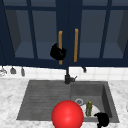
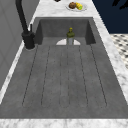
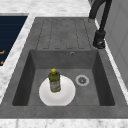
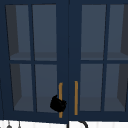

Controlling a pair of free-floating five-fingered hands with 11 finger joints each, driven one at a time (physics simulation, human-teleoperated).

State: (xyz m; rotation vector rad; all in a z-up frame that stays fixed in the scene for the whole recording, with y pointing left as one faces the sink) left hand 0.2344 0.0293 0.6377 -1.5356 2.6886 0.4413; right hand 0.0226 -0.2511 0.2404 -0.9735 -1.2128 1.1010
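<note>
Up front, we see our left hand [image 1: 58,52] curled round the left cabinet handle [image 1: 60,37]; right hand [image 1: 102,119] hovers low by the sink [image 1: 45,97], fingers can't tell. Upper view: same hand [image 4: 58,104] grips the handle [image 4: 60,88] near its lower end.

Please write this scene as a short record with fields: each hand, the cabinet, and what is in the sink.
left hand: at the left cabinet door's handle, fingers curled round it
right hand: low, at the sink's front right rim
cabinet: left glass door slightly ajar, right one closed
sink basin: green bottle upright on a white plate, beside the drain
faucet: black, behind the basin
red ball: in front of the sink
</note>
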